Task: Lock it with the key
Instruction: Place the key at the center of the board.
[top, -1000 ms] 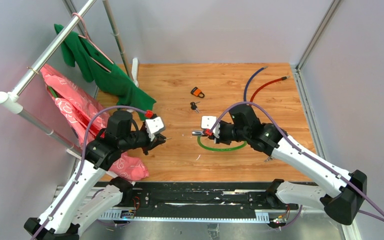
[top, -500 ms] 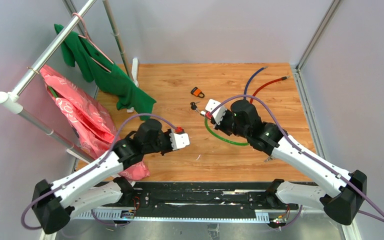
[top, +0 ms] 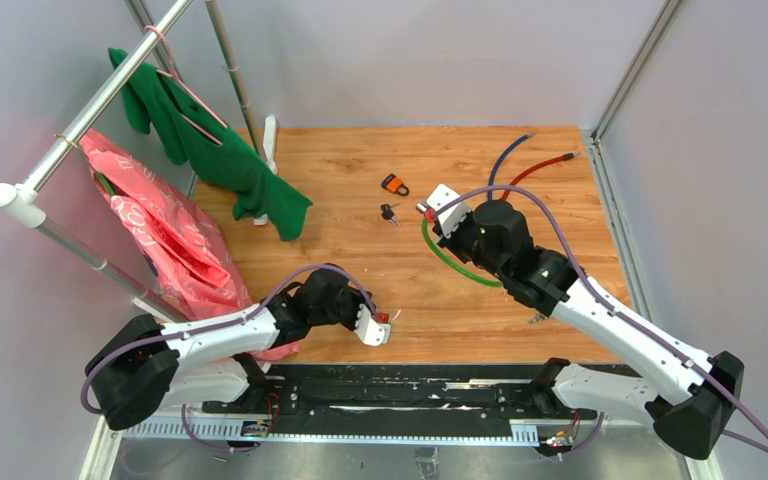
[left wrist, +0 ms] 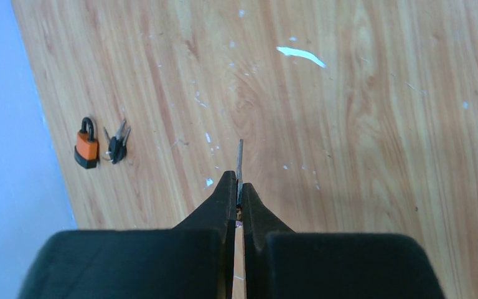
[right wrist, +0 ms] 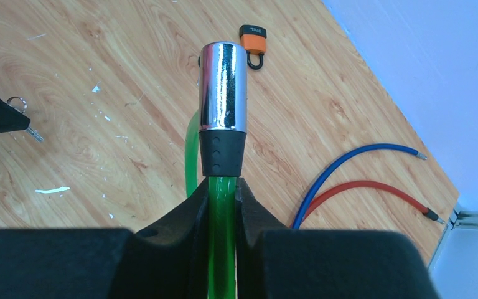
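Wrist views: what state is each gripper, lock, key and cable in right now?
left gripper, shut on key, blade sticking out.
right gripper, shut on green cable lock, held near its end.
orange padlock, lying flat, shackle looks closed.
spare keys, lying beside orange padlock, untouched.
blue cable, lying loose.
red cable, lying loose.

Only the orange padlock (right wrist: 254,41) bears lettering, a short pale word too small to read.

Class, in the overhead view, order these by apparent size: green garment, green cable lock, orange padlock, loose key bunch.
1. Green garment
2. Green cable lock
3. Orange padlock and key bunch: too alike to rank.
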You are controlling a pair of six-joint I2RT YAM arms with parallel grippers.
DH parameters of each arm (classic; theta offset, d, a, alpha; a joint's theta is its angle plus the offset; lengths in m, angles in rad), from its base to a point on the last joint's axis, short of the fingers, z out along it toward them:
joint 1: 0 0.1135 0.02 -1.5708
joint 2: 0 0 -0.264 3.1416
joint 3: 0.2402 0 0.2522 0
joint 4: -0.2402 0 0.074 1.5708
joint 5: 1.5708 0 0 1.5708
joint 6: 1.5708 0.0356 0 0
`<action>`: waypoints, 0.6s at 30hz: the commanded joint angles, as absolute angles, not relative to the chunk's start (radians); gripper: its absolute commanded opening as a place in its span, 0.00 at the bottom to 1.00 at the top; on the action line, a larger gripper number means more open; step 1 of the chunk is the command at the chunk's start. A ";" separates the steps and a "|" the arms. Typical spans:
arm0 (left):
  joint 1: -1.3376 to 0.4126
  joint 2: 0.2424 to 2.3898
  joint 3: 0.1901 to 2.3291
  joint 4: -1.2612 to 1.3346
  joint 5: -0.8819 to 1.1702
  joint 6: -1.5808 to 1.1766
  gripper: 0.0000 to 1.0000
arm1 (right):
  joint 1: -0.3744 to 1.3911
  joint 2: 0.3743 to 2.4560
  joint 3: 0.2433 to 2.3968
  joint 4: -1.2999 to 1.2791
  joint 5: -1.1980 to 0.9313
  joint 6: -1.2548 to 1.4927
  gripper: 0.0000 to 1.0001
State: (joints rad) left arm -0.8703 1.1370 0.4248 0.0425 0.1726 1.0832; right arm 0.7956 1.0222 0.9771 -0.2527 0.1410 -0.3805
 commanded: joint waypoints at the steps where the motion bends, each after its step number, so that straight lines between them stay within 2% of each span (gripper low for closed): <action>1: -0.877 1.147 0.365 0.094 0.203 1.255 0.00 | 0.785 1.022 0.962 -0.210 0.123 -0.365 0.00; 3: -0.877 1.136 0.351 0.086 0.214 1.248 0.04 | 0.785 1.025 0.962 -0.210 0.114 -0.360 0.00; 10: -0.876 1.105 0.331 -0.008 0.229 1.251 0.04 | 0.786 1.015 0.962 -0.209 0.060 -0.347 0.00; 12: -0.875 1.086 0.309 -0.019 0.235 1.265 0.07 | 0.787 1.010 0.963 -0.209 0.062 -0.345 0.00; 13: -0.875 1.079 0.301 -0.022 0.239 1.270 0.11 | 0.786 1.008 0.963 -0.209 0.059 -0.346 0.00; 15: -0.875 1.070 0.301 -0.035 0.243 1.265 0.26 | 0.786 1.005 0.963 -0.209 0.054 -0.348 0.00; 18: -0.876 1.058 0.306 -0.072 0.256 1.264 0.56 | 0.787 1.007 0.966 -0.209 0.045 -0.343 0.00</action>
State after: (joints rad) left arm -0.8711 1.0805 0.3080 -0.0257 0.2192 1.2510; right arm 0.7956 1.0302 0.9638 -0.2489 0.0669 -0.3580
